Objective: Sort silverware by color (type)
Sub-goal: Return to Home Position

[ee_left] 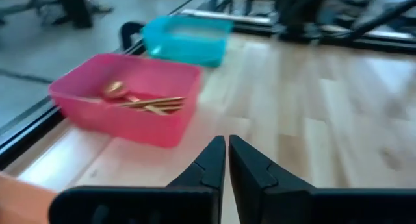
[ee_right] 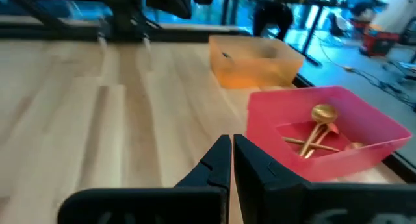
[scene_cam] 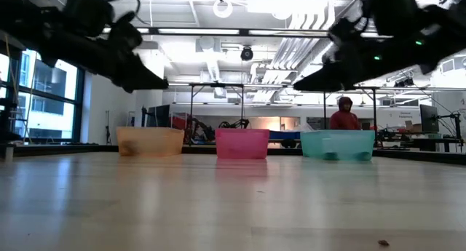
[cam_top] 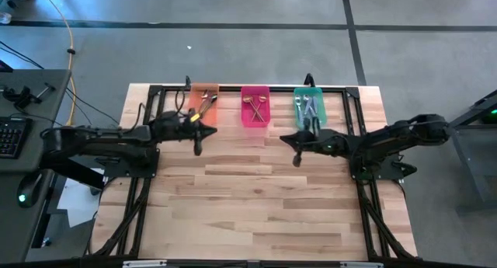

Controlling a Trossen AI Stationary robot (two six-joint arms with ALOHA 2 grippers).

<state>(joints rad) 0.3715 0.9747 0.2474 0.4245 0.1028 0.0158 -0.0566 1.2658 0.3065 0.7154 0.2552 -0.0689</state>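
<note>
Along the counter's (cam_top: pixel 256 202) far edge, seen from above, silverware (cam_top: pixel 309 109) lies in the orange bin (cam_top: pixel 194 93), pink bin (cam_top: pixel 255 120) and green bin (cam_top: pixel 319 105). The left claw (cam_top: pixel 198 147) and right claw (cam_top: pixel 297 157) hang before them, with bare wood nearer. The low view shows both aloft. The wrist views show each claw closed and empty, and gold spoons (ee_right: pixel 315 130) in the pink bin.

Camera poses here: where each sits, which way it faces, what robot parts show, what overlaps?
High: above the table, straight down; both arms, left gripper, right gripper, orange bin, pink bin, green bin.
Low: table height, level toward the bins and room; both arms above.
Left wrist: on left arm, past its shut fingers toward pink and green bins.
Right wrist: on right arm, past its shut fingers toward pink and orange bins.
Shared: both wrist views show the gold spoons in the pink bin.
</note>
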